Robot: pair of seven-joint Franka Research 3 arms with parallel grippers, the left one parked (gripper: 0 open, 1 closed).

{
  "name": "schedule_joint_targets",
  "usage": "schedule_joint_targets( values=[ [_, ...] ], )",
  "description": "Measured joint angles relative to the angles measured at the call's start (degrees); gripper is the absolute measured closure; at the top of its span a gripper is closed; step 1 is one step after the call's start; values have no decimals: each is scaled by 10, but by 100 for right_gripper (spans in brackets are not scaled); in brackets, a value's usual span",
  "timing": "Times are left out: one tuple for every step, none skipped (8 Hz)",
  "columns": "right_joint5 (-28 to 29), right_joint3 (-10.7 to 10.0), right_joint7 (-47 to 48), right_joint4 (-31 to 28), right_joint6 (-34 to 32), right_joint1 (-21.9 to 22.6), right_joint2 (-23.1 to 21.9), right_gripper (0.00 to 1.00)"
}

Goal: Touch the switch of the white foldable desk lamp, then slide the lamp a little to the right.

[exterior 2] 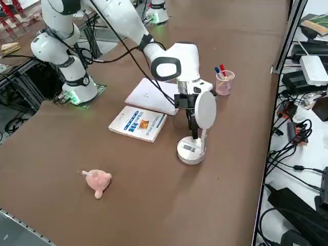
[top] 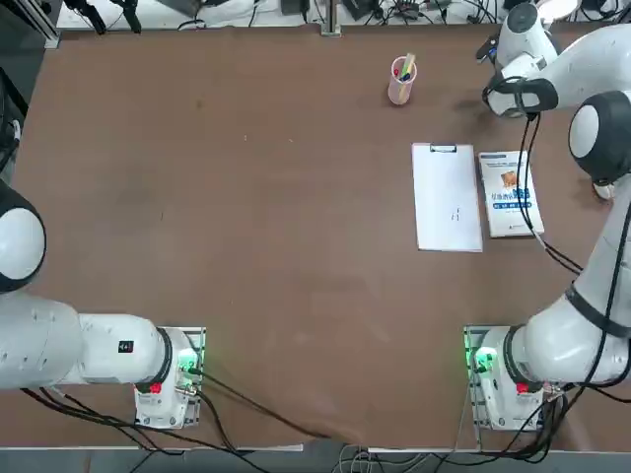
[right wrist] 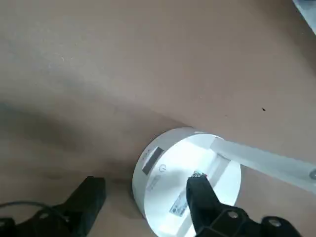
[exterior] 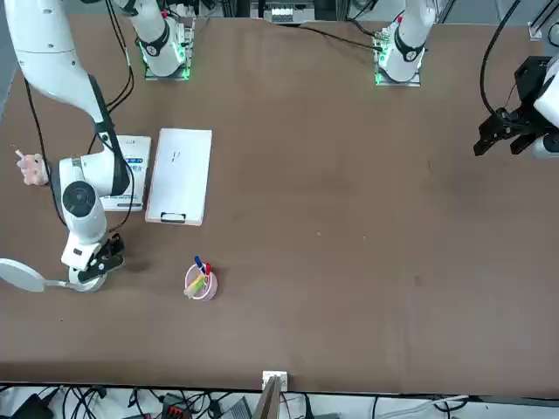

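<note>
Currently mid-approach: right end effector is spread wide, holding nothing, poised over the round base of the white foldable desk lamp. In the wrist view one finger hangs over the disc, the other sits off its edge; the switch, a small power mark on the base, looks untouched, though contact can't be ruled out. My read: touch not done, slide still to do.

Lamp sits near the left edge of the worktop.

Front view, left to right: pink toy and lamp head, lamp base, booklet, clipboard, pink pen cup. Toy is well apart, so the rightward slide looks unobstructed.
</note>
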Motion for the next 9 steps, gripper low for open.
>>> schedule_joint_targets(
  values=[
    [0,0,0,-3,6,-3,1,0],
    [0,0,0,-5,7,-4,1,0],
    [0,0,0,-6,8,-4,1,0],
    [0,1,2,-6,8,-3,1,0],
    [0,2,3,-7,8,-2,1,0],
    [0,2,3,-7,8,-3,2,0],
    [0,2,4,-7,8,-3,3,0],
    [0,2,4,-7,8,-3,5,0],
    [0,3,4,-7,9,-3,7,0]
  ],
)
